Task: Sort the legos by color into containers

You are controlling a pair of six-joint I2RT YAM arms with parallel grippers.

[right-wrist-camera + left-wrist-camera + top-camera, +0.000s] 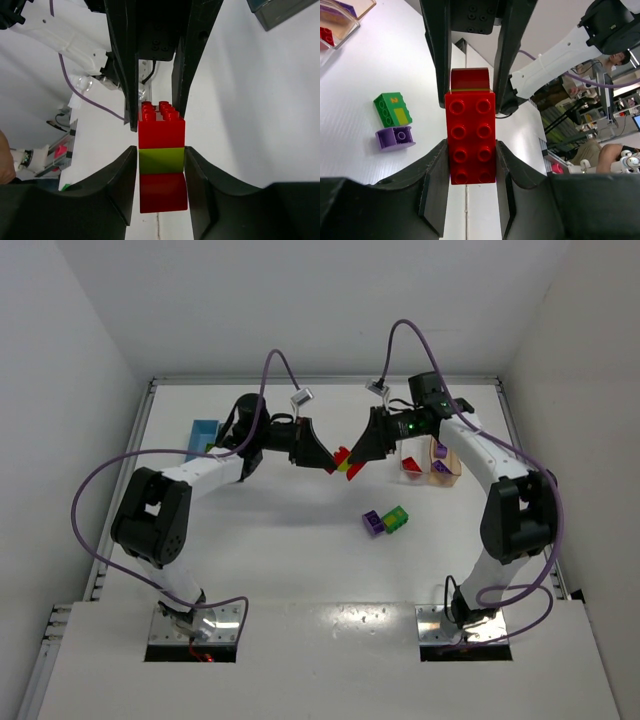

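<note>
One red-and-yellow clump [346,464], one loose purple brick [372,522], one loose green brick [396,519], four bins [203,428] [405,452] [448,470] [280,10]

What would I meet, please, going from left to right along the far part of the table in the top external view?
In order: light blue bin → left tool → red and lime brick stack → right tool → clear bin → tan bin.
</note>
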